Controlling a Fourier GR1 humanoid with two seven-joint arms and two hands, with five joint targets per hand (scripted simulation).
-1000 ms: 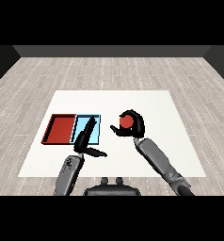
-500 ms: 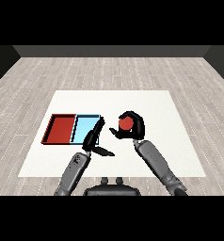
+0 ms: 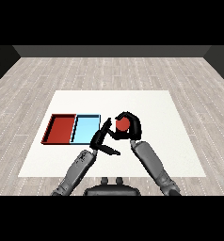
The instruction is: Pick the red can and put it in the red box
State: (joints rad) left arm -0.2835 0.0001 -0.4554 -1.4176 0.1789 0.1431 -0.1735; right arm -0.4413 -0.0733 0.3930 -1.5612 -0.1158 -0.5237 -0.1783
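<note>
The red can (image 3: 123, 124) is held in my right hand (image 3: 131, 128), whose fingers curl round it, just right of the table's middle. My left hand (image 3: 101, 139) is open, fingers straight, right beside the can on its left and close to the right hand. The red tray (image 3: 62, 129) lies at the left of the table with the light blue tray (image 3: 86, 128) against its right side. The can is to the right of the blue tray, outside both trays.
The white table (image 3: 151, 108) spreads behind and to the right of the hands. Grey wooden floor surrounds it.
My left hand has moved right, off the blue tray, up to the can. My right hand with the can has shifted slightly left.
</note>
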